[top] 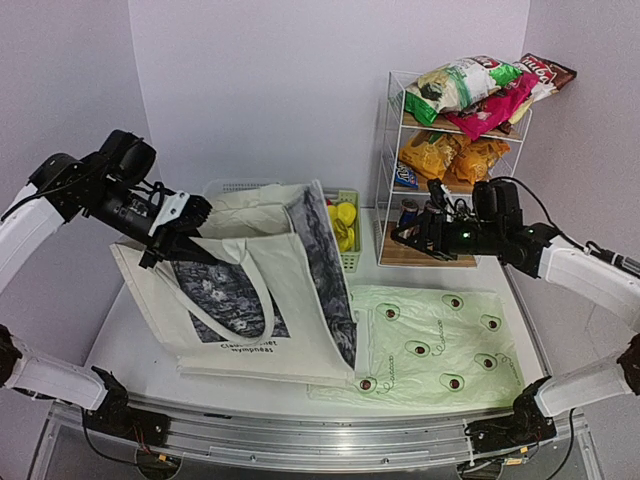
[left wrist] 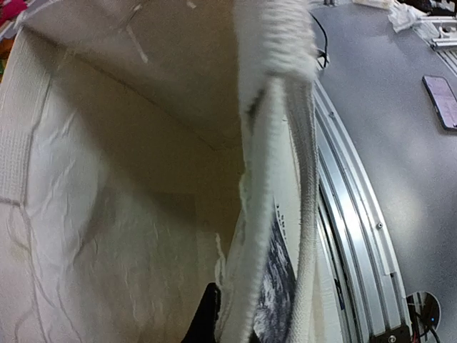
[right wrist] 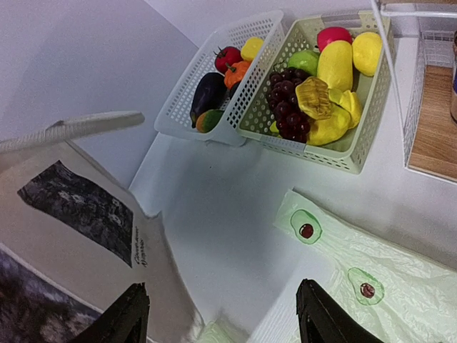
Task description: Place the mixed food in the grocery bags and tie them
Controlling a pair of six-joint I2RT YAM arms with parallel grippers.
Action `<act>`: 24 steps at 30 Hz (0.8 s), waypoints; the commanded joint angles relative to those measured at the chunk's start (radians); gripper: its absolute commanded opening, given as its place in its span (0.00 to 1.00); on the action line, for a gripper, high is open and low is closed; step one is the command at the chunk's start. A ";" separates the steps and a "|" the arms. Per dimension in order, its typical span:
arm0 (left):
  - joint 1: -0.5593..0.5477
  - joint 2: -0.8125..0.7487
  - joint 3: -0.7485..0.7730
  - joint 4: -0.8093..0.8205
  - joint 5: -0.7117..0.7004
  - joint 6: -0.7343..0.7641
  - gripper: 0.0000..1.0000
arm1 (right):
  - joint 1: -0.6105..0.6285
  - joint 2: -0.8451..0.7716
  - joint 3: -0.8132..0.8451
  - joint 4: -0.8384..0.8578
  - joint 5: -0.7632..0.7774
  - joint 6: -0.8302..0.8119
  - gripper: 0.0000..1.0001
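Observation:
The beige canvas tote (top: 250, 290) stands open at the left, and my left gripper (top: 185, 235) is shut on its near rim (left wrist: 275, 179). One black finger (left wrist: 207, 314) shows inside the tote. The avocado-print plastic bag (top: 440, 350) lies flat to the tote's right. My right gripper (right wrist: 223, 321) hangs open and empty above the table in front of the wire rack. Dark grapes (right wrist: 285, 100) and yellow fruit (right wrist: 332, 64) sit in a green basket (right wrist: 300, 143). Green-and-white (top: 460, 82) and orange (top: 450, 155) snack packets lie on the wire rack.
A white basket (right wrist: 186, 121) with an aubergine, a tomato and other produce stands beside the green one. The wire rack (top: 390, 150) stands at the back right, close behind my right gripper (top: 410, 232). A metal rail (left wrist: 357, 236) runs along the table's near edge.

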 commanded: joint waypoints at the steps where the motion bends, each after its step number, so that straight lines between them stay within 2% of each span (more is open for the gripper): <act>1: -0.062 0.041 0.052 0.117 -0.181 0.017 0.00 | 0.045 0.019 0.049 -0.013 0.053 -0.020 0.68; 6: -0.063 0.080 0.086 0.226 -0.337 0.131 0.00 | 0.075 0.010 0.034 -0.013 0.083 -0.019 0.68; 8: -0.062 0.093 0.091 0.274 -0.396 0.130 0.00 | 0.078 0.005 0.024 -0.013 0.090 -0.020 0.68; 11: -0.081 0.061 -0.004 0.374 -0.463 0.075 0.00 | 0.084 0.002 0.017 -0.011 0.094 -0.018 0.68; 13: -0.128 0.001 -0.117 0.433 -0.499 0.039 0.00 | 0.093 0.007 0.023 -0.011 0.088 -0.020 0.68; 16: -0.226 -0.083 -0.278 0.411 -0.503 -0.002 0.00 | 0.113 0.021 0.044 -0.014 0.080 -0.023 0.68; 21: -0.350 -0.116 -0.397 0.375 -0.560 -0.024 0.00 | 0.178 0.044 0.086 -0.018 0.130 -0.018 0.69; 24: -0.424 -0.115 -0.410 0.345 -0.574 -0.068 0.04 | 0.255 0.072 0.145 -0.057 0.206 0.004 0.76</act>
